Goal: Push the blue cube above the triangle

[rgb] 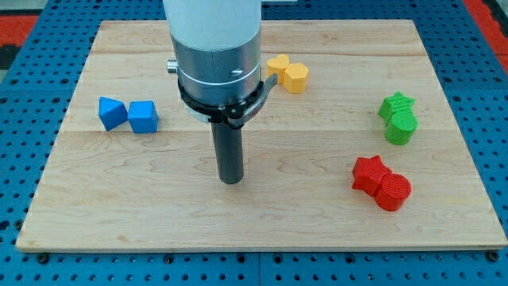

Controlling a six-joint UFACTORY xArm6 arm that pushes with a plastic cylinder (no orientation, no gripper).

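This looked like a robotics lab bench. A pale wooden board lay on a blue perforated table with rows of mounting holes, showing to the view's left, right and bottom of my tip, under a grey-and-white arm housing.

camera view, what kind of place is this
Probably a robotics lab bench: a wooden board on a blue perforated table, small blocks like the blue cube, and my tip mid-board, touching none.
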